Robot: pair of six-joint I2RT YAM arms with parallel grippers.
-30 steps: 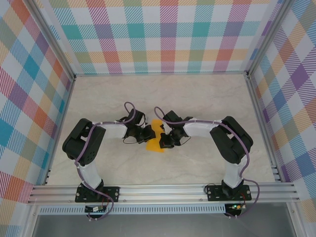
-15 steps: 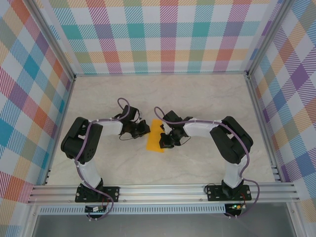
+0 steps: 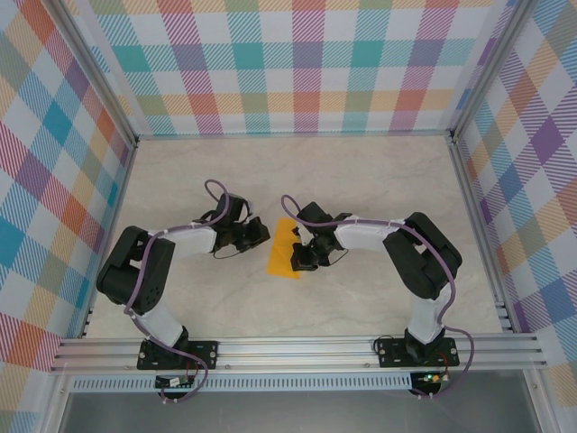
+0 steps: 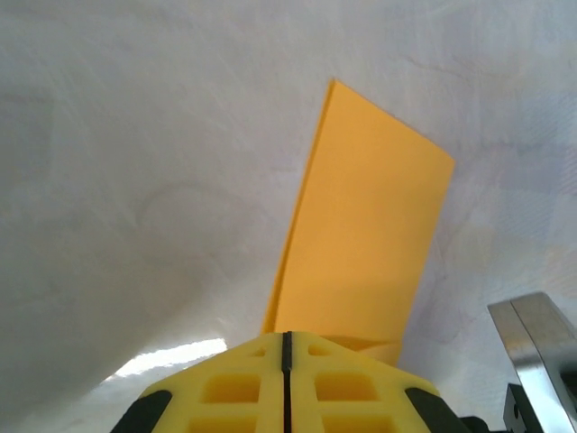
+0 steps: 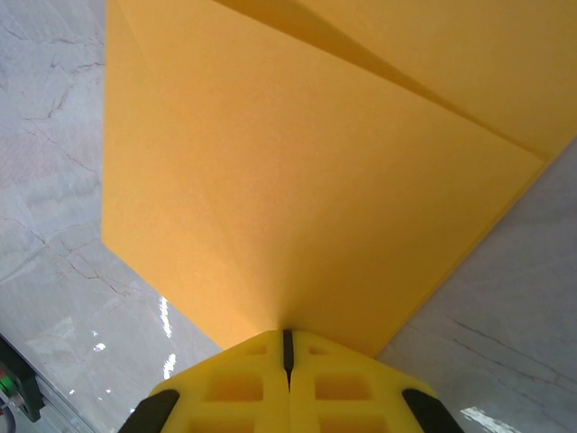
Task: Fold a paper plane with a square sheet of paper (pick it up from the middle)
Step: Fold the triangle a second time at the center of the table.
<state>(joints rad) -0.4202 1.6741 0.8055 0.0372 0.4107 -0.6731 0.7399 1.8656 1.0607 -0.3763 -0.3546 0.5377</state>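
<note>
Folded orange sheet of paper (image 3: 282, 249) is lying flat at frame ctr on the table (image 3: 361, 180), R gripper (image 3: 301, 259) resting fully closed w/ tips touching its pic-right edge, L gripper (image 3: 262, 233) hovering closed & empty just pic-left, not touching.

The table top (image 3: 379, 180) is pale, with a marble pattern of fine grey veins, and shows small bright reflections of light. Walls (image 3: 297, 63) stand on three sides of it, checked in pastel colours. Aluminium rails (image 3: 297, 347) run along the near edge.
</note>
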